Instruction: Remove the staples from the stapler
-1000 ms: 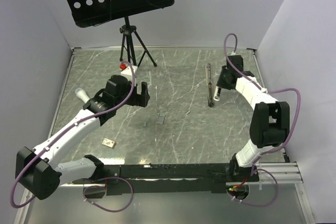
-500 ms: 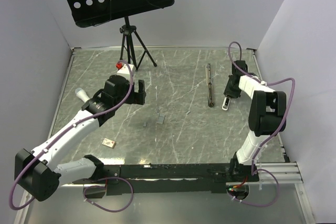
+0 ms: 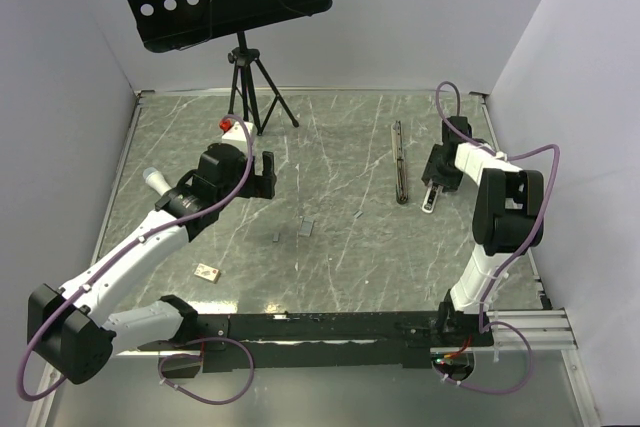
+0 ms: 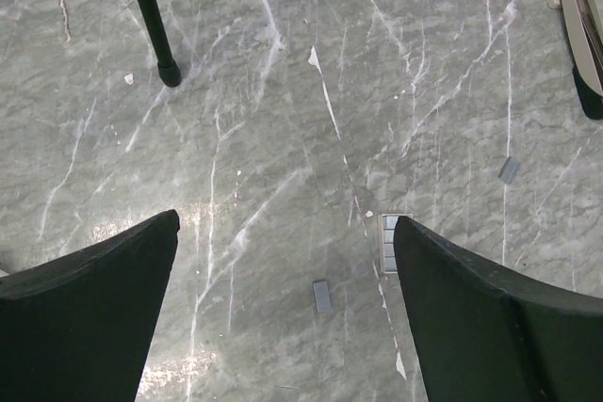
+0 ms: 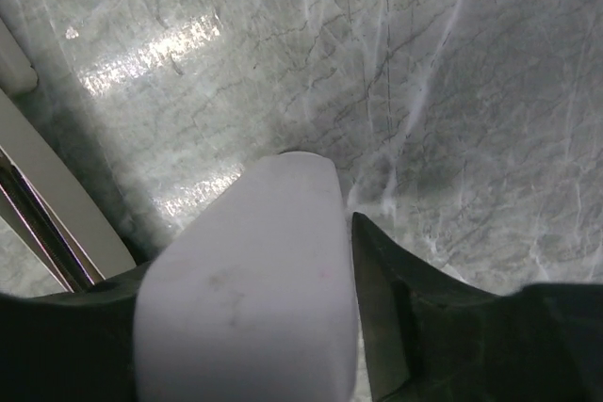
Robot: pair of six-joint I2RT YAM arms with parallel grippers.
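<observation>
The stapler lies as a long thin dark bar at the back right of the table. Its pale edge shows in the left wrist view and the right wrist view. My right gripper is just right of it, opening around a white rounded piece and held low over the table. Small grey staple strips lie mid-table. My left gripper hovers open and empty above them. Its view shows strips between the fingers, by the right finger and further right.
A black tripod stand with a perforated music desk stands at the back left; one foot shows in the left wrist view. A small tan block lies at the front left. White walls close the table's left, back and right sides.
My right gripper has moved right, away from the stapler, carrying the white piece, then slowed. My left gripper has drifted slightly left.
</observation>
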